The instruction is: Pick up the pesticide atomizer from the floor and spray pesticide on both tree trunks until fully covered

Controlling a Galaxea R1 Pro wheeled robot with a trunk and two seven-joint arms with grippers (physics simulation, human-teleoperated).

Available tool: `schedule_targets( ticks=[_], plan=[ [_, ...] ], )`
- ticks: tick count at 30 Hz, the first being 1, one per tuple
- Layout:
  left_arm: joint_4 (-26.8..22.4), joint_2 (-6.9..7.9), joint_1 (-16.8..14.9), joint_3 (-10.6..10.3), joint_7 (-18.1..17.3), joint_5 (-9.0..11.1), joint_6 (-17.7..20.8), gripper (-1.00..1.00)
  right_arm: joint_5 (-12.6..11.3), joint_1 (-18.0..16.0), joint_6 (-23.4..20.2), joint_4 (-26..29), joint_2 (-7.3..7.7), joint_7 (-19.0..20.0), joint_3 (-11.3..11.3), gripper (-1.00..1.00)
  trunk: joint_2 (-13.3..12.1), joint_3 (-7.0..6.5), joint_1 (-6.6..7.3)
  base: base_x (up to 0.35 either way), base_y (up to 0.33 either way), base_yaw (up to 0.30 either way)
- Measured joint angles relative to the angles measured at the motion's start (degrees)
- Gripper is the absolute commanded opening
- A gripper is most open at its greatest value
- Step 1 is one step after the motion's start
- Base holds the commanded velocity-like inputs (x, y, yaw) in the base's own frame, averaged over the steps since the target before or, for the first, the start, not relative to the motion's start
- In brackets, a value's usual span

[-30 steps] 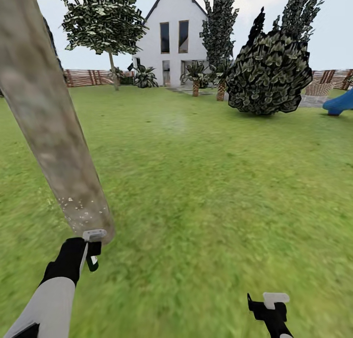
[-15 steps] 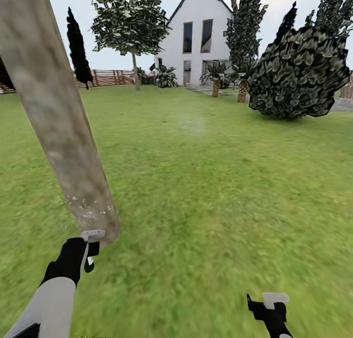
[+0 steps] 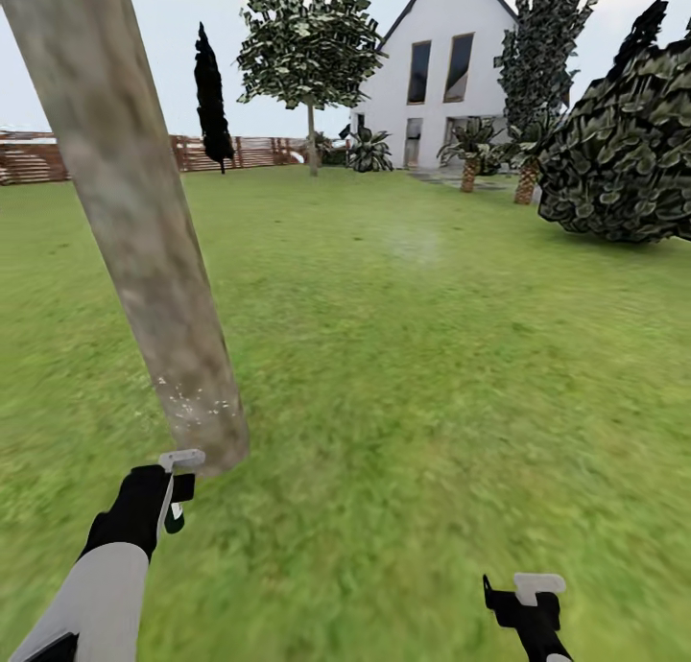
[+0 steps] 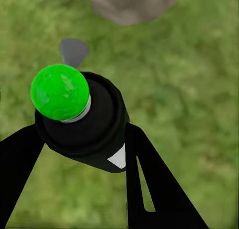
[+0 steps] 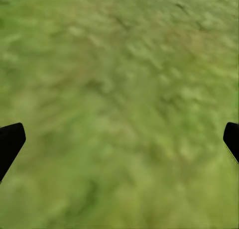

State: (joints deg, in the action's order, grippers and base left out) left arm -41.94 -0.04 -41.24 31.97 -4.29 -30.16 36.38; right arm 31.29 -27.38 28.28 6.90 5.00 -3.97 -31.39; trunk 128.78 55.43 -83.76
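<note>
While the left gripper (image 4: 74,154) clamped one pesticide atomizer (image 4: 82,117) beside one speckled tree trunk (image 3: 144,230), the right gripper's (image 5: 119,139) fingers stood apart.

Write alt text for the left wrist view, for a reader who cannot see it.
The left gripper holds the pesticide atomizer, a black bottle with a bright green round cap, between two dark fingers above blurry green grass. The grey-brown base of a tree trunk lies just beyond.

- The pesticide atomizer (image 4: 87,122), a dark bottle with a bright green round cap and a white patch, sits clamped in the left end effector (image 3: 173,489), just beside the trunk's base.
- The tree trunk (image 3: 134,211), mottled grey-brown, rises from the grass floor (image 3: 432,374).
- White pesticide (image 3: 197,403) specks dot its lower part.
</note>
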Motion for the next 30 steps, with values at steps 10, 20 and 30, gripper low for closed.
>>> schedule_targets(
  ticks=[10,20,30],
  plan=[
    [0.0,-0.18,0.0,0.0,0.0,0.0,-0.1,-1.00,0.0,0.0,0.0,0.0,0.01,0.0,0.0,1.00,0.0,0.00,-0.01,0.153,-0.257,0.043],
    [0.3,-1.08,-0.1,-0.2,0.0,0.0,0.0,-1.00,0.0,0.0,0.0,0.0,-0.03,0.0,0.0,1.00,0.0,0.00,-0.03,-0.039,-0.229,0.233],
    [0.4,-1.03,-12.1,-0.5,-0.8,0.1,8.0,-1.00,0.0,0.0,0.0,0.1,0.00,0.0,0.0,1.00,0.0,-0.01,-0.01,-0.005,-0.005,0.223]
  ],
)
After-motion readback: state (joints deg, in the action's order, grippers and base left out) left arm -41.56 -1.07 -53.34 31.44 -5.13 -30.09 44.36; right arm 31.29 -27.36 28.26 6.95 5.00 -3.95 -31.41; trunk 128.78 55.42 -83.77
